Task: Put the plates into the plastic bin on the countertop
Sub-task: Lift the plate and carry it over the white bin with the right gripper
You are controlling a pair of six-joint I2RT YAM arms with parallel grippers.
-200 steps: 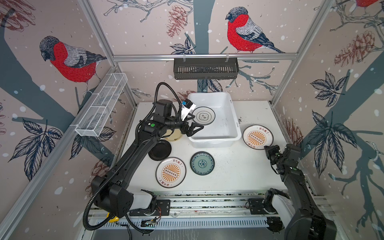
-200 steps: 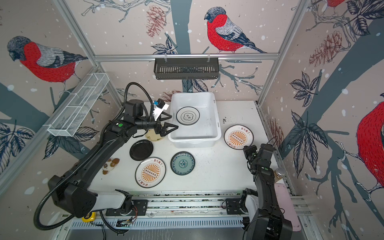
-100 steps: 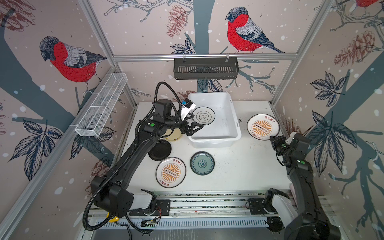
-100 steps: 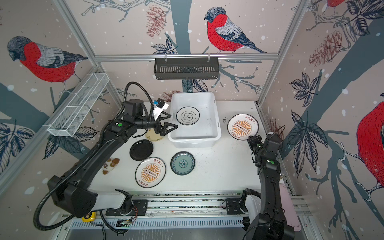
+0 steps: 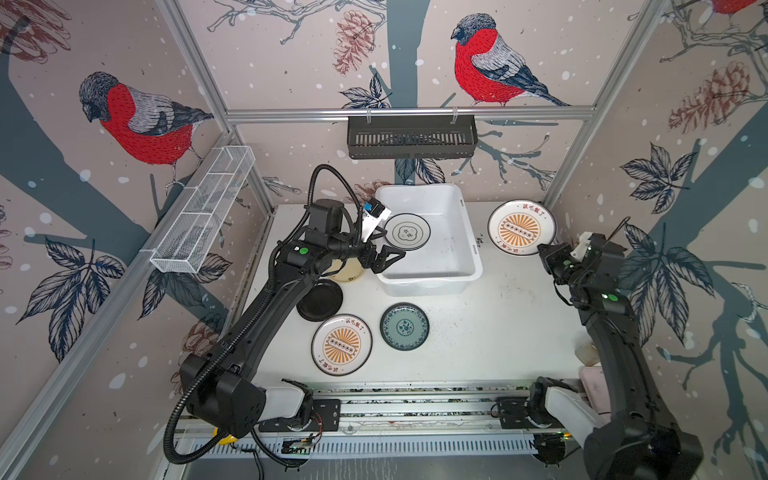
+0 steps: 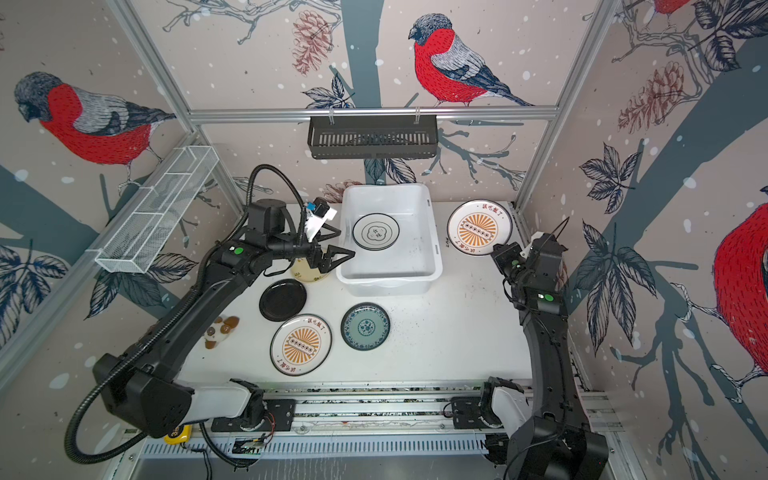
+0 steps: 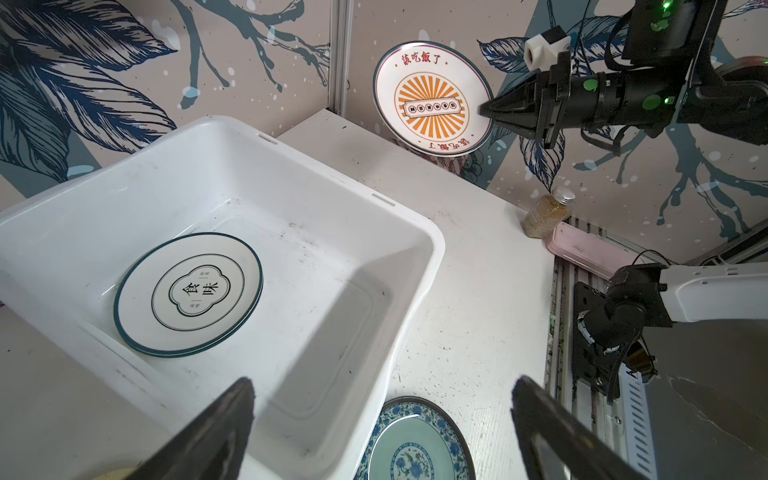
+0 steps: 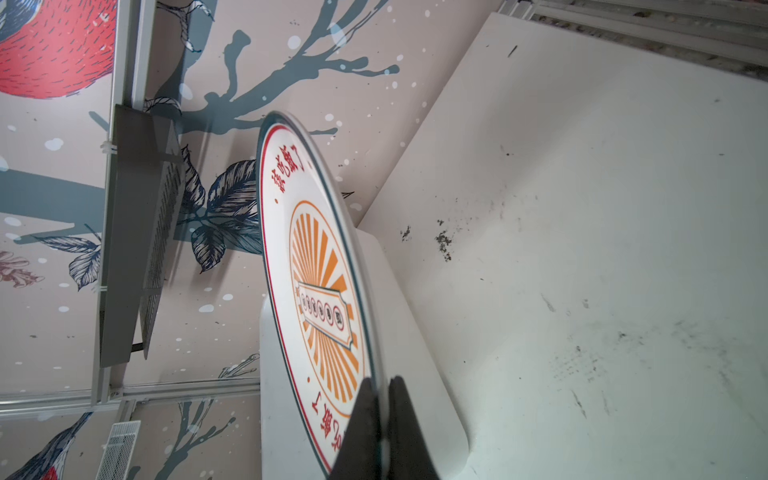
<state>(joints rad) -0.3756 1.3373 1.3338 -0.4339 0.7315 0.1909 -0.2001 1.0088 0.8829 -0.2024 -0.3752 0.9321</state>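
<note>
At rear centre of the countertop [image 5: 498, 332], the plastic bin [image 5: 446, 253], a binned plate [image 5: 406, 231] inside at its left. Right of the bin, above the rear right corner, a held plate [image 5: 520, 227], rim pinched in the right gripper [image 7: 486, 113]. Before the bin, a front plate [image 5: 404, 326]; left of it, a second plate [image 5: 341, 344]; just behind that, a third plate [image 5: 322, 301]; behind again, close beside the bin's left wall, a fourth plate [image 5: 351, 272].
</note>
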